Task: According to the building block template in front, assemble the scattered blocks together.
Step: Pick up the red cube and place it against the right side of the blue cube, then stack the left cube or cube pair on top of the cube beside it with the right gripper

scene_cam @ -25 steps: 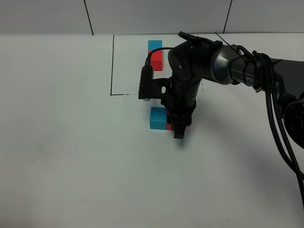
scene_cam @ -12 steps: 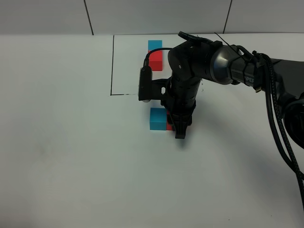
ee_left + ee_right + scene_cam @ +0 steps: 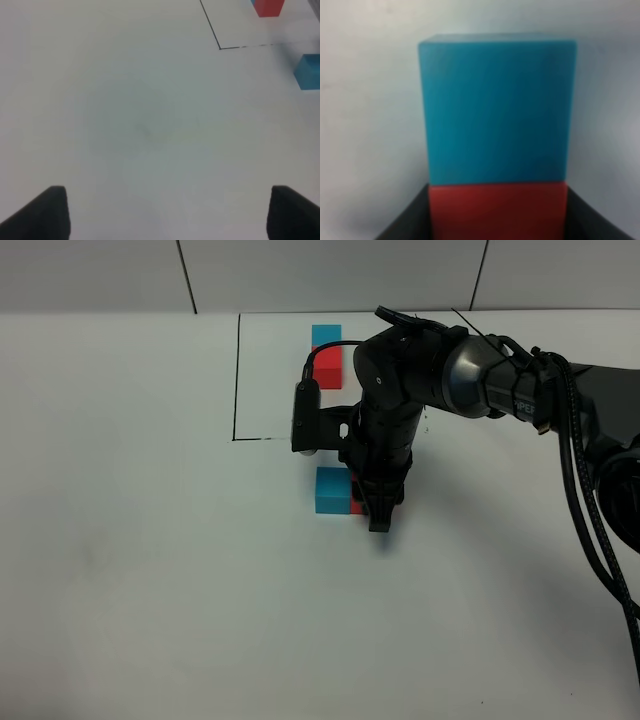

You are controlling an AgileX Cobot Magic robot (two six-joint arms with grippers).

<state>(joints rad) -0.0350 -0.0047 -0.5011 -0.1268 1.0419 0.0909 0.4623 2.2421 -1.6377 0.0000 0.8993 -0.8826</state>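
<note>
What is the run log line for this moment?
right end effector: shut on red block | red block: touching blue block | left end effector: open, empty

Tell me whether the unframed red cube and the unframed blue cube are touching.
Touching. The right wrist view shows the red cube flush against the blue cube along one full edge, with no strip of table between them.
</note>
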